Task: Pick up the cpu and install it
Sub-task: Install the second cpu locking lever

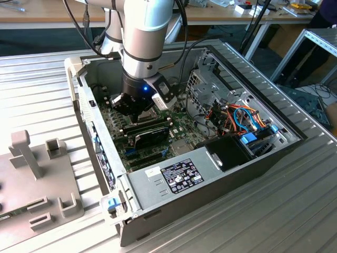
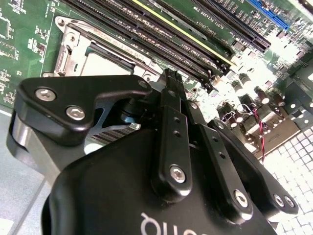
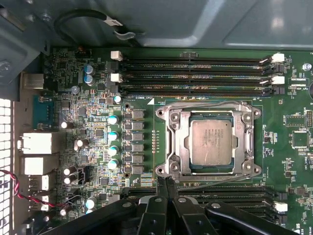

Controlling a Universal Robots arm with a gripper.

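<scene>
The cpu (image 3: 211, 142) is a flat silver-grey square lying in the motherboard's socket, inside the metal socket frame (image 3: 171, 142). The second wrist view shows part of the cpu (image 2: 105, 61) past the gripper body. My gripper (image 3: 166, 183) hovers just beside the socket, over the memory slots next to it, with its two black fingertips (image 2: 171, 81) pressed together and nothing between them. In the exterior view the gripper (image 1: 134, 108) is lowered into the open computer case above the green motherboard (image 1: 118, 129).
Long memory slots (image 3: 195, 73) run along both sides of the socket. A black expansion card (image 1: 150, 132) stands just by the gripper. The power supply (image 1: 174, 176), a drive cage with coloured cables (image 1: 242, 118) and the case walls (image 1: 84, 105) close in. A grey fixture (image 1: 31, 174) sits outside.
</scene>
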